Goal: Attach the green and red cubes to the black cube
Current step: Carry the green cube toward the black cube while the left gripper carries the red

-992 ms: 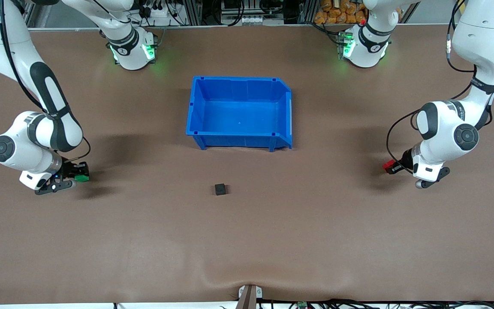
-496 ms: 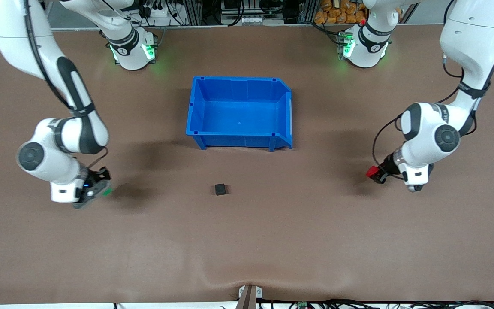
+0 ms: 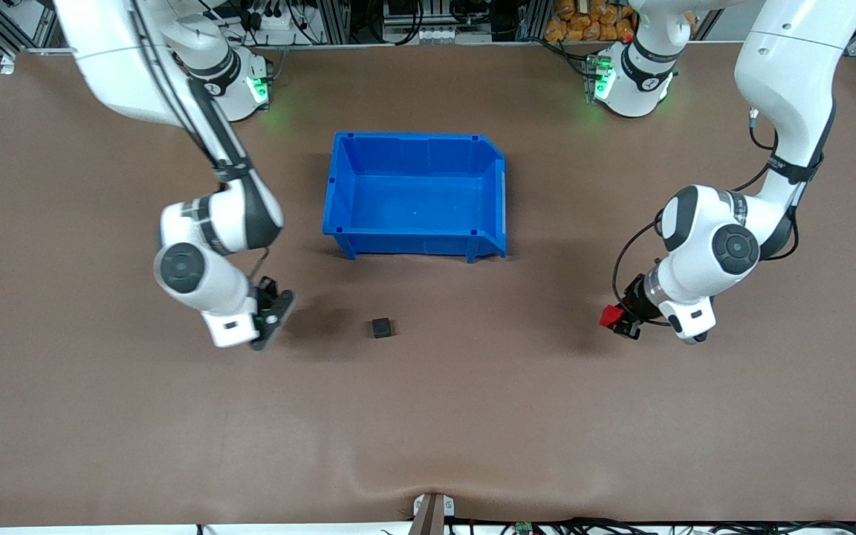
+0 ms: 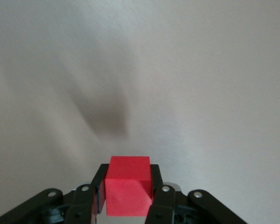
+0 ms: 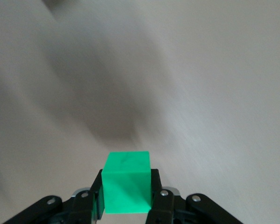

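The black cube (image 3: 381, 328) lies alone on the brown table, nearer to the front camera than the blue bin. My right gripper (image 3: 270, 316) hangs over the table beside it, toward the right arm's end, and is shut on the green cube (image 5: 127, 182). The right hand hides that cube in the front view. My left gripper (image 3: 619, 321) is over the table toward the left arm's end, a longer way from the black cube. It is shut on the red cube (image 3: 609, 316), which fills the gap between its fingers (image 4: 98, 179) in the left wrist view.
The blue bin (image 3: 413, 242) stands with nothing in it at the table's middle, farther from the front camera than the black cube. Brown table surface lies on all sides of the black cube. A small bracket (image 3: 433, 511) sits at the table's front edge.
Both arms have swung inward toward the black cube, each carrying its cube. The right arm travelled much farther than the left. The black cube has not moved.
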Controlling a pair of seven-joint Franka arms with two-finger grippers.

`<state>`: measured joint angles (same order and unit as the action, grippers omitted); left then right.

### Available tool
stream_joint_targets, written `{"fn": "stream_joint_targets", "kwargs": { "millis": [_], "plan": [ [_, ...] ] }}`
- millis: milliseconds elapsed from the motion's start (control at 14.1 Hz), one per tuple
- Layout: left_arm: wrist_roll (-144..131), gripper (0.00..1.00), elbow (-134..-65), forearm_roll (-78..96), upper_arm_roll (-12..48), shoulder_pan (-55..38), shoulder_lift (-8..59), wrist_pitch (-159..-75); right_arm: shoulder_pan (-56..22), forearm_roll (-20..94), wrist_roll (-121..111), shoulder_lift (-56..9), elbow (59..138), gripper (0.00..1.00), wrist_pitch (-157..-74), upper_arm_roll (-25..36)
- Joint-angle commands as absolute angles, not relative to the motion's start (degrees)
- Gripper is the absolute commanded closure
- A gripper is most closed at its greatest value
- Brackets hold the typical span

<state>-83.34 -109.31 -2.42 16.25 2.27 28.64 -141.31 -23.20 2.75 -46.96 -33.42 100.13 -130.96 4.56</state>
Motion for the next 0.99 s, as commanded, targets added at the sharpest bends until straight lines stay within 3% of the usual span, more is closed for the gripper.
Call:
{"fn": "stream_joint_targets", "kwargs": {
  "millis": [0, 921],
  "plan": [
    [-88.85, 1.00, -103.55, -1.58, 16.08, -0.70, 31.64, -138.61, -25.83, 3.25, -48.78, -37.87, 93.62, 1.00, -130.08, 5.10],
    [-98.53, 1.00, -102.48, 0.09, 16.26, -4.39, 29.27, -136.58, -31.55, 4.56, -55.91, -45.79, 86.05, 0.95, -133.77, 5.10]
  ]
}}
